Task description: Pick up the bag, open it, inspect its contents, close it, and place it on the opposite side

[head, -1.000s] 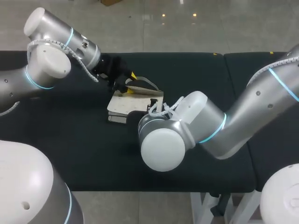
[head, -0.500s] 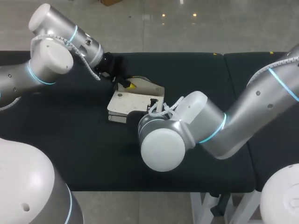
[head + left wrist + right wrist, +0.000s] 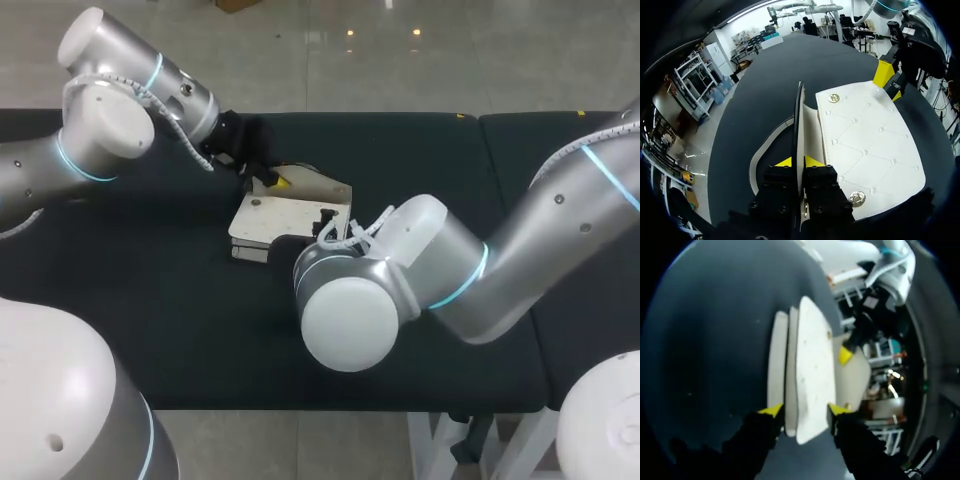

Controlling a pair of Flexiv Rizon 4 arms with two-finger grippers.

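Note:
A white quilted bag (image 3: pixel 285 210) lies flat on the black table (image 3: pixel 450 150) near its middle. My left gripper (image 3: pixel 268 180) is at the bag's far edge. In the left wrist view this gripper (image 3: pixel 798 162) is shut on the bag's raised flap (image 3: pixel 799 115), with the white quilted side lying beside it. My right gripper (image 3: pixel 325 222) sits at the bag's near right corner, mostly hidden by its own wrist. In the right wrist view its fingers (image 3: pixel 771 411) stand open on either side of the bag's edge (image 3: pixel 812 355).
The table's dark padded top stretches well to the left and right of the bag. A seam (image 3: pixel 480 130) divides it on the right. My right arm's big elbow (image 3: pixel 350 320) hangs over the table's near middle.
My left gripper moved in over the bag's far edge and shut on the raised flap. My right gripper has opened at the bag's near edge.

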